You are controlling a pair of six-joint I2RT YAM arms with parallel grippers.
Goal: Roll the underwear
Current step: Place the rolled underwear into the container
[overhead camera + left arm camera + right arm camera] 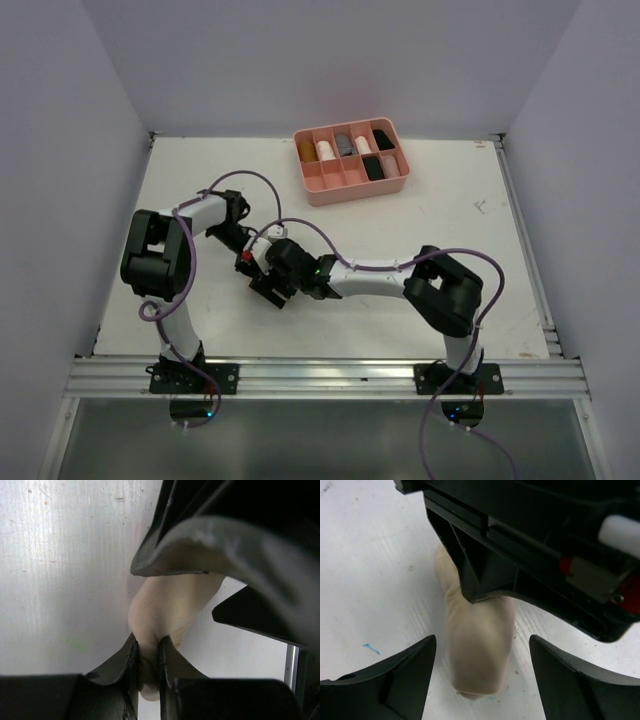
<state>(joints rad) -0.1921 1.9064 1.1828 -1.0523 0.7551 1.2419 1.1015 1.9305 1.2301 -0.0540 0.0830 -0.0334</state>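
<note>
Left hand (148,647): narrow, pinching one end of the underwear (170,605), probably to stop the tan roll springing open.
Right hand (482,639): wide, one finger on each side of the roll, touching neither side; looks placed to regrip.
Underwear: rolled, lying on the counter (200,170) between both hands.
Tray (355,188): far back, well apart; likely destination.
</note>
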